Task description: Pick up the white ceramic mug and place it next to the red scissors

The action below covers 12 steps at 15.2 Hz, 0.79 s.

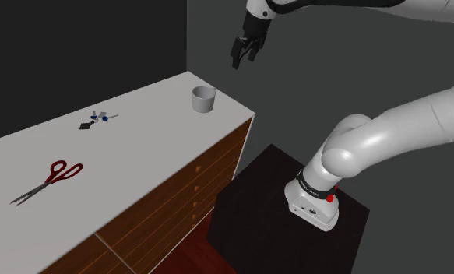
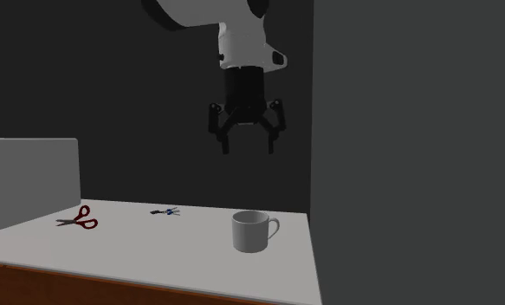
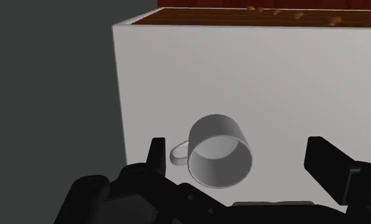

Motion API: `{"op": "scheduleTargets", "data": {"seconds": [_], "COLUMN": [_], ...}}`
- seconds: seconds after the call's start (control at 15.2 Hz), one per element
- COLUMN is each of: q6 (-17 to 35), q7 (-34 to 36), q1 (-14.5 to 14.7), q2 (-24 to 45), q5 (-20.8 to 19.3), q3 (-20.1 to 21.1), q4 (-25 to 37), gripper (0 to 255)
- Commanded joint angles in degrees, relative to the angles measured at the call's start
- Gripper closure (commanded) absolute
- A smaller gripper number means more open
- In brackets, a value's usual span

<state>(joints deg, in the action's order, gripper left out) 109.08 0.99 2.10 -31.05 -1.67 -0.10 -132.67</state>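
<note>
A white mug [image 1: 204, 99] stands upright near the far corner of the white dresser top [image 1: 124, 163]; its handle [image 2: 271, 229] points toward the second exterior view's right. My black gripper [image 2: 247, 143] hangs open well above the mug [image 2: 251, 231], apart from it, nothing between its fingers. In the wrist view the mug [image 3: 220, 151] lies below and between the spread fingers [image 3: 154, 154]. The red-handled scissors [image 1: 50, 179] lie flat far along the top, toward the shoulder view's left, also seen as the scissors [image 2: 79, 219] at the second exterior view's left.
A small blue-and-black object [image 1: 99, 119] lies on the top between mug and scissors. A grey wall [image 1: 217, 39] rises right behind the mug's corner. Wooden drawers [image 1: 205, 179] front the dresser. A pale box [image 2: 25, 182] stands at the second exterior view's left.
</note>
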Motion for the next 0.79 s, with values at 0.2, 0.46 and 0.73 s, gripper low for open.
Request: {"op": "scheduleTargets", "data": {"seconds": [0.2, 0.46, 0.73], "q6": [7.3, 12.2, 16.2], "q7": [3.3, 6.0, 8.8], "q1": [0.5, 0.8, 1.2], "q2": [9.3, 17.2, 25.5], "q5": [0.0, -0.6, -1.7], "q3": [2.2, 3.7, 4.9], "q4": [1.0, 3.1, 6.4], "gripper": [0, 0, 0]}}
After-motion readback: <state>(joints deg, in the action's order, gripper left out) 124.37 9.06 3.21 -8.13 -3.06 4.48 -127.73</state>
